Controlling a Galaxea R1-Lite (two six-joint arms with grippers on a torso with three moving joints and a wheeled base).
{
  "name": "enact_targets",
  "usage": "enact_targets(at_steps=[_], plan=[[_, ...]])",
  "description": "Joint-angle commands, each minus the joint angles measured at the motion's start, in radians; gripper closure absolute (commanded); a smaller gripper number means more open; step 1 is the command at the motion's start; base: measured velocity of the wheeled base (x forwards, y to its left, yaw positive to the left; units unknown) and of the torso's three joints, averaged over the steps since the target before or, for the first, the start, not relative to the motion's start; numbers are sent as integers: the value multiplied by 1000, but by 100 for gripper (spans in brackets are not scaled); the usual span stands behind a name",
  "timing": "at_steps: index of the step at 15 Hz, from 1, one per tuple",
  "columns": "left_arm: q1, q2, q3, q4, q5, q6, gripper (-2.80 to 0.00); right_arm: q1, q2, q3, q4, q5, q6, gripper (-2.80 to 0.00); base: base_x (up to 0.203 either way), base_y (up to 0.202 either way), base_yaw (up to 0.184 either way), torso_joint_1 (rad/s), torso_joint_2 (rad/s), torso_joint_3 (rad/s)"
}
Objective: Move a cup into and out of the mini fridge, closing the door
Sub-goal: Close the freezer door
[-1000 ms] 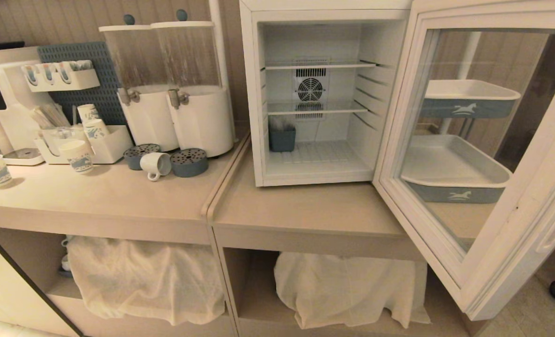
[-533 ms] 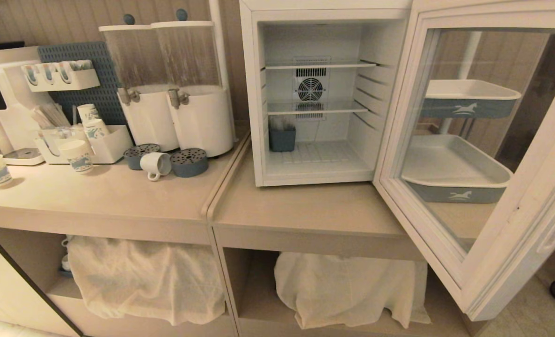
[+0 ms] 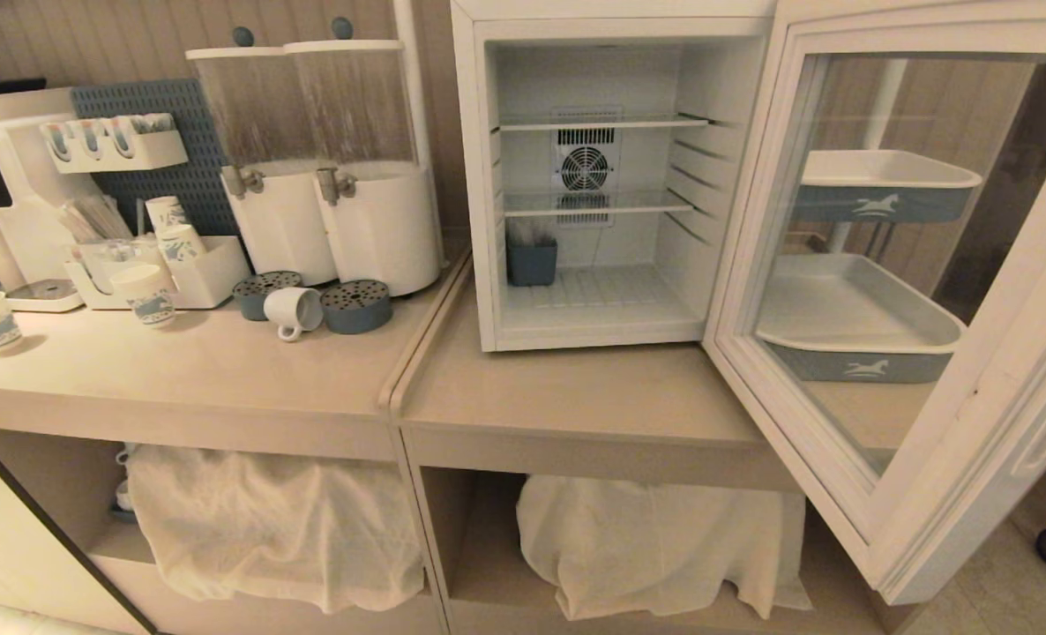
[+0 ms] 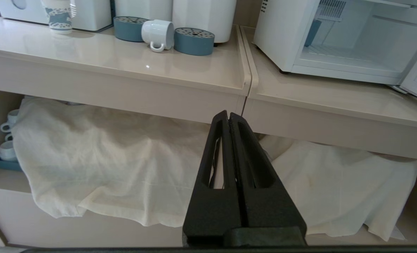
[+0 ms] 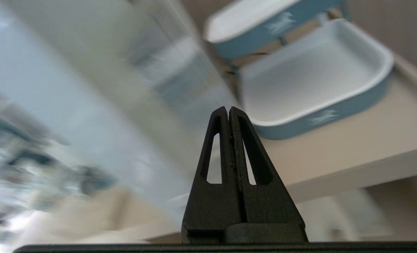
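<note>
The cup (image 3: pixel 295 310) lies on its side on the left counter (image 3: pixel 205 370), handle toward me, wedged between two round blue-grey drip trays (image 3: pixel 355 305) at the foot of the drink dispensers (image 3: pixel 373 220); from the counter seam it sits at about ten o'clock. The mini fridge (image 3: pixel 479 176) stands at about one o'clock of it on the neighbouring counter, and the door (image 3: pixel 964 441) hangs wide open toward three o'clock, its interior bare but for a small blue box (image 3: pixel 532 261) at the back. My left gripper (image 4: pixel 228 117) is pressed shut on nothing, low before the counter edge, over the cloth-draped shelf (image 4: pixel 124 158). My right gripper (image 5: pixel 228 111) is likewise shut and empty, close beside the door with blue-rimmed trays (image 5: pixel 317 88) beyond it. The risks, as I judge them: a tipped cup can roll or skid against the drip trays if I nudge it with closed fingers, so I must open first. The printed paper cups (image 3: pixel 145 295) at nine o'clock could be knocked by a wide sweep. My right arm near the swung door could bump it, jolting the fridge or slamming it early.
</note>
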Motion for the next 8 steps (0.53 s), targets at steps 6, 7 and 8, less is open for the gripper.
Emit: enact_targets(at_steps=[6, 7, 8], plan=[[1, -5, 40, -2, 0, -1, 0, -797, 325, 143, -252, 1242, -301, 0, 0, 0, 0, 0, 0, 0], [1, -5, 40, -2, 0, -1, 0, -826, 374, 154, -292, 1380, -377, 0, 0, 0, 0, 0, 0, 0], [1, -5, 40, -2, 0, -1, 0, -838, 398, 161, -311, 1485, -424, 0, 0, 0, 0, 0, 0, 0]])
